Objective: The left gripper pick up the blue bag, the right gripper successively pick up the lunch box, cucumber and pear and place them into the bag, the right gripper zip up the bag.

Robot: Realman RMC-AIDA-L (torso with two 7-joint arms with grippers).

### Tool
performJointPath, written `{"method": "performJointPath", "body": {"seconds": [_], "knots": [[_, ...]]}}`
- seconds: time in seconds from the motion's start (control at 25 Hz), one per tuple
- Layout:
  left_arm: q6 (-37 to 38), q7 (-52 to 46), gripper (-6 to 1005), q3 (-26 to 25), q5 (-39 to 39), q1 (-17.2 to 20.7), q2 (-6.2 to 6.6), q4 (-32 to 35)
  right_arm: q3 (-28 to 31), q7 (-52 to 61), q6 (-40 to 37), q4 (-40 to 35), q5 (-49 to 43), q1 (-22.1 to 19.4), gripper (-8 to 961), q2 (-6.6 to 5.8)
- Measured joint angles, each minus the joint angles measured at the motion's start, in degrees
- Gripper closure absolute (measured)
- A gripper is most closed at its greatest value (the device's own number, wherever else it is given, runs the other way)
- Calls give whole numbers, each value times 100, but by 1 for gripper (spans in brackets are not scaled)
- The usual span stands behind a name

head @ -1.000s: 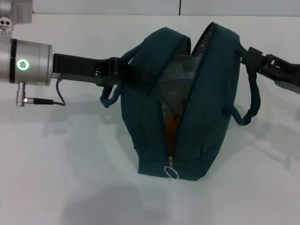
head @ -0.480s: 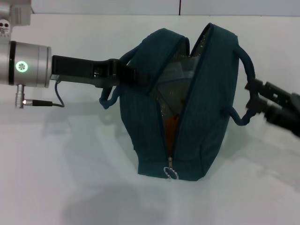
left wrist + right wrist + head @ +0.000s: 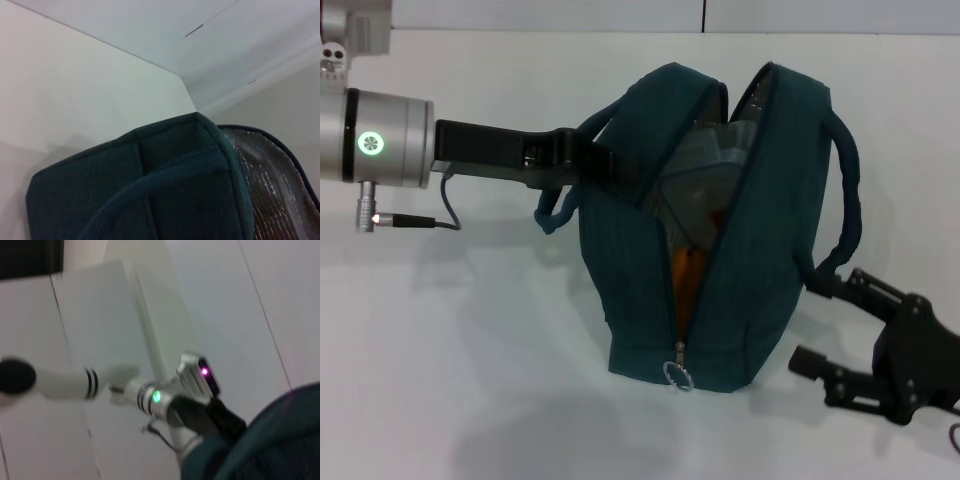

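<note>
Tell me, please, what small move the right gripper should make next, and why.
Probably bring the right gripper across to the ring pull at the near end of the blue bag. The bag gapes unzipped with something orange inside, the left gripper holds its side by the opening, and the right gripper hangs open and empty beside it.

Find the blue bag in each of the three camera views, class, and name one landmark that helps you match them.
Head view: blue bag stands mid-frame, zip open.
Left wrist view: its fabric side and foil lining fill the lower part.
Right wrist view: one dark corner at the lower right edge.
Shared landmark: the left gripper at the bag's side, seen in the head and right wrist views.
</note>
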Motion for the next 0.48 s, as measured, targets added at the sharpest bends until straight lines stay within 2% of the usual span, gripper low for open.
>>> {"method": "performJointPath", "body": {"seconds": [0.32, 0.48], "knots": [[0, 18, 954, 4, 0, -12, -2, 0, -17, -928, 102, 361, 16, -23, 70, 18], [1, 20, 954, 11, 0, -13, -1, 0, -352, -1689, 30, 423, -13, -124, 71, 4]]}}
